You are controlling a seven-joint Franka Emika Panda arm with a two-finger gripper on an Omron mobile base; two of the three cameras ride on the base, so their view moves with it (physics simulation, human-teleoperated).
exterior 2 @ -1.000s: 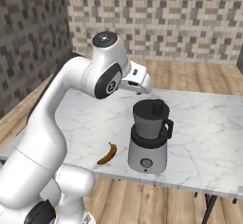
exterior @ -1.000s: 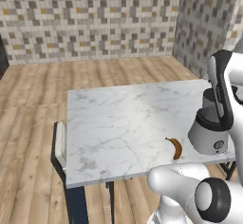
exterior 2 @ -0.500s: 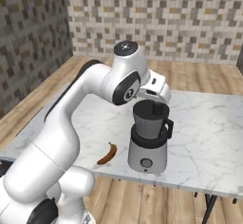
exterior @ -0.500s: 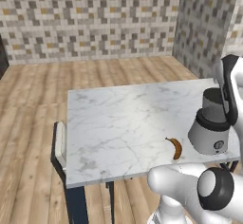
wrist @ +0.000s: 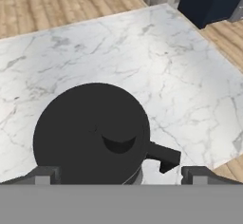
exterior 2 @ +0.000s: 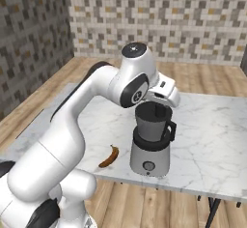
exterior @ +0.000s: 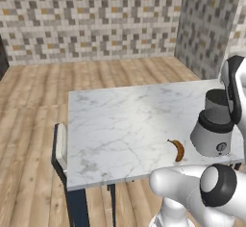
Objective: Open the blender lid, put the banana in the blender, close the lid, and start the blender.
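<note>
a white robot arm is reaching over a marble tabletop (exterior: 120, 120) in a simulated kitchen with wooden flooring and mosaic tile walls. the gripper (wrist: 118, 173) is hovering directly above the blender (exterior 2: 151, 145), looking straight down on it. in the hand view, the two dark fingertips (wrist: 45, 174) are sitting wide apart at the bottom edge, one on either side of the jar, with nothing between them.

the blender lid (wrist: 90, 133), a flat round black disc, is sitting on top of the jar, just below the gripper. a small dark handle is sticking out from the jar's side, toward the right fingertip in the hand view.

the blender is standing upright near the front edge of the tabletop (grey metallic base, small front knob, black collar, dark tapered jar). in the right base view, the arm's wrist is hanging just behind and above the jar's rim.

the banana (exterior 2: 109, 156) is lying flat on the tabletop, below the gripper and off to one side, just beside the blender's base but not touching it. in the left base view the banana (exterior: 178, 149) is lying close to the near tabletop edge, beside the blender (exterior: 215, 125).
</note>
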